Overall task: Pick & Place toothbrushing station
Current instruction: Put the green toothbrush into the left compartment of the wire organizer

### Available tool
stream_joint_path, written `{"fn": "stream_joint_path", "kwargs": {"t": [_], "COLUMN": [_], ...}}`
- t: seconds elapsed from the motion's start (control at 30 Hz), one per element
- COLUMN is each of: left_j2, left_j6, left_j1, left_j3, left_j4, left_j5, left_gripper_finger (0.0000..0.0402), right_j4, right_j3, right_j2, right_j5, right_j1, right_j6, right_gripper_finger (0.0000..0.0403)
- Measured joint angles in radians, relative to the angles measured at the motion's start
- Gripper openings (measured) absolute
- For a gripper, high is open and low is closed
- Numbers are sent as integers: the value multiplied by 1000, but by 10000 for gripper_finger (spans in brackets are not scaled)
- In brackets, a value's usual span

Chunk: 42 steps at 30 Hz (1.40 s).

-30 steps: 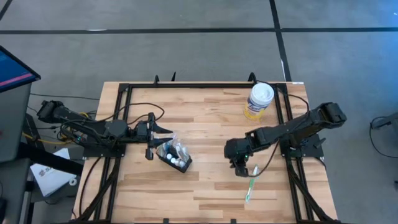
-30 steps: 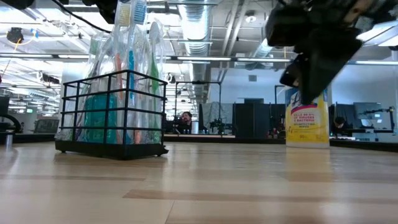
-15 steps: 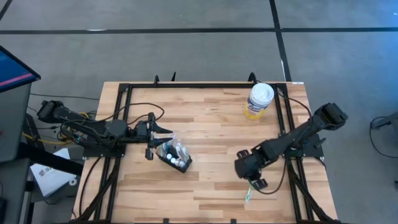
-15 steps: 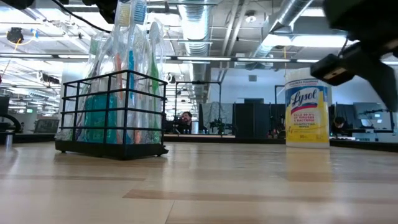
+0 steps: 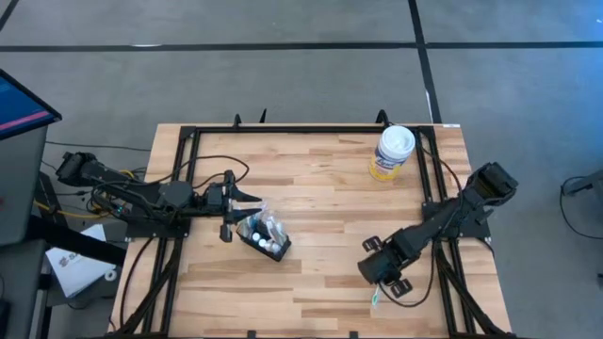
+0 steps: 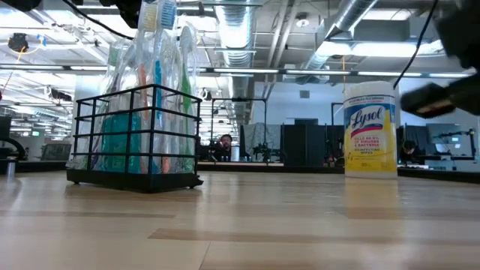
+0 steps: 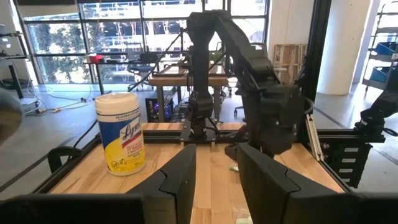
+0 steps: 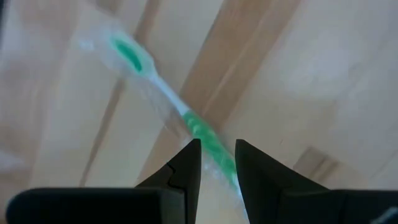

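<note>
- 1 toothbrushing station point(image 5: 263, 235), a black wire holder packed with wrapped brushes; 1 yellow wipes canister point(image 5: 392, 153) far across from it; 1 green toothbrush point(image 8: 163, 99) lying loose, well apart from the station.
- Wooden table point(image 5: 320, 207); open workshop behind.
- Left gripper point(image 5: 247, 198) just beside the station, fingers parted, empty.
- Right gripper point(image 8: 217, 155) low over the toothbrush, fingers slightly apart astride its handle.

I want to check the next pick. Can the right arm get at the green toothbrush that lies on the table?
Probably yes. The right gripper hangs directly over the green toothbrush, jaws slightly apart with the handle running between them in the right wrist view. Nothing else lies near it on the table.
</note>
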Motion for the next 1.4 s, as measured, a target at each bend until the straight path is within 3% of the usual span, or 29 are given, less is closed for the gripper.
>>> {"fn": "stream_joint_path", "kwargs": {"t": [0.47, 0.83, 1.17, 1.4], "left_j2": [0, 0, 0, 0], "left_j6": [0, 0, 0, 0], "left_j1": [0, 0, 0, 0], "left_j3": [0, 0, 0, 0], "left_j4": [0, 0, 0, 0], "left_j5": [0, 0, 0, 0], "left_gripper_finger": [112, 112, 112, 112], "right_j4": [4, 35, 58, 110], "right_j3": [6, 5, 8, 6], "right_j2": [116, 115, 111, 114], "right_j5": [-1, 48, 53, 49], "right_j1": [52, 42, 8, -36], "right_j6": [1, -2, -19, -17], "right_gripper_finger": [90, 88, 8, 1]}}
